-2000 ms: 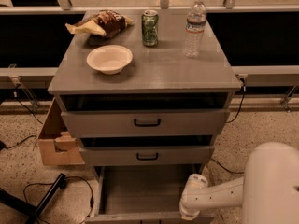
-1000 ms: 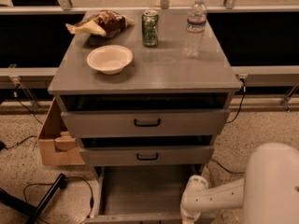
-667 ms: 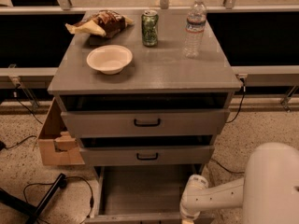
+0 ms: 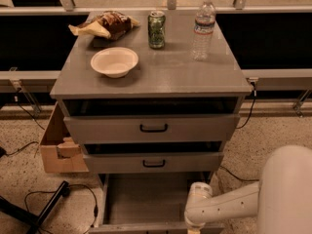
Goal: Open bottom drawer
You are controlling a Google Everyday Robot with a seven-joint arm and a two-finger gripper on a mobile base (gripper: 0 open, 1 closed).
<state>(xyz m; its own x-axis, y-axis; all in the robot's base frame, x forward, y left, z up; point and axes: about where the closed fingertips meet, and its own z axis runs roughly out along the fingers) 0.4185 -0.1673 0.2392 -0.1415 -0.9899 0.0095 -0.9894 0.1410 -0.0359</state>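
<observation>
The grey three-drawer cabinet [image 4: 161, 79] stands on a speckled floor. Its bottom drawer [image 4: 146, 199], the lowest of the three, is pulled far out of the cabinet, showing a plain grey inside. The front panel of that drawer lies along the lower edge of the view. The gripper [image 4: 193, 226], at the end of the white robot arm [image 4: 229, 204], is down at the right part of that front panel, below the cabinet's middle drawer [image 4: 153, 163]. It is mostly cut off by the edge, so I cannot tell how far open it is or whether it grips anything. The middle drawer and the top drawer [image 4: 152, 127], each with a black bar handle, both stand slightly out of the cabinet. On the cabinet top are a shallow cream bowl [image 4: 114, 61], a green drink can [image 4: 156, 29], a clear plastic water bottle [image 4: 203, 28] and a crumpled brown snack bag [image 4: 105, 24]. An open cardboard box [image 4: 57, 147] sits against the cabinet's left side.
</observation>
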